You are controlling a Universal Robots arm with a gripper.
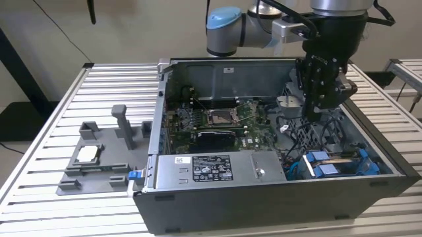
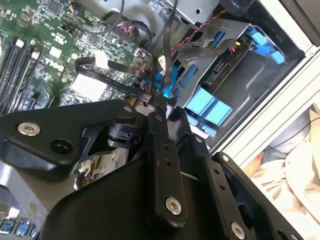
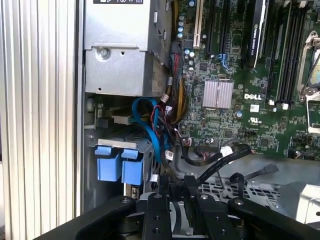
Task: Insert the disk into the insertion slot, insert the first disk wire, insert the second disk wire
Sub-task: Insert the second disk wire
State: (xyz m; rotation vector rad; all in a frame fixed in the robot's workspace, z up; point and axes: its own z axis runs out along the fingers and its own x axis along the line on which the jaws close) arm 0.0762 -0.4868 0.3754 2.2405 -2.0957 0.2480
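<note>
The arm (image 1: 228, 29) reaches steeply down into the open computer case (image 1: 264, 207) on the desk (image 1: 99, 89); its tool (image 1: 315, 112) is pinched nearly closed on one black wire (image 2: 168, 80); the grey insertion slot (image 1: 324, 171), with two blue tabs (image 3: 120, 167), lies just beside it, one black disk (image 2: 225, 67) seated inside.
</note>
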